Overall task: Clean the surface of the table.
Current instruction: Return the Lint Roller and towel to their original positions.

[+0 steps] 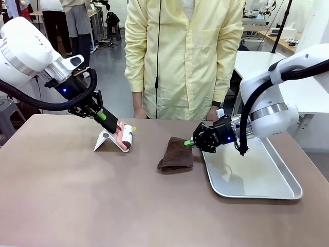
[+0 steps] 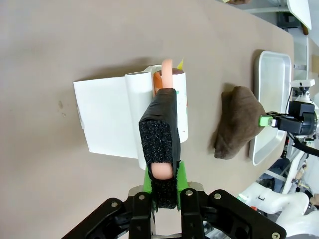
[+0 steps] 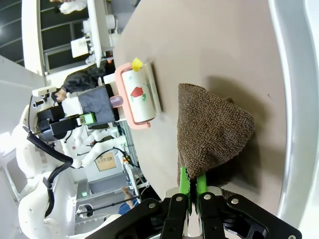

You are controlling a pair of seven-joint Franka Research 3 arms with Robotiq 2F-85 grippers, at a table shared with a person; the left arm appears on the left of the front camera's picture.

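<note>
1. Brown-topped table (image 1: 77,200) spread across whole lower front view, wide, matte.
2. Left gripper (image 1: 105,117) at 10 o'clock of table centre, clamped on handle of pink lint roller (image 1: 126,137); handle pinched between black foam pads (image 2: 180,175) in left wrist view.
3. Roller head resting on white stand (image 1: 105,141), stand flat on table.
4. Right gripper (image 1: 191,143) at 3 o'clock of centre, jaws closed tight on edge of brown cloth (image 1: 176,154); cloth corner between green fingers (image 3: 184,181) in right wrist view.
5. Cloth bunched on table, just beside silver tray (image 1: 288,191), at tray's 9 o'clock.
6. Tray at table's right end, 4 o'clock of centre.
7. Person in yellow coat (image 1: 180,56) at 12 o'clock, standing at far edge.
</note>
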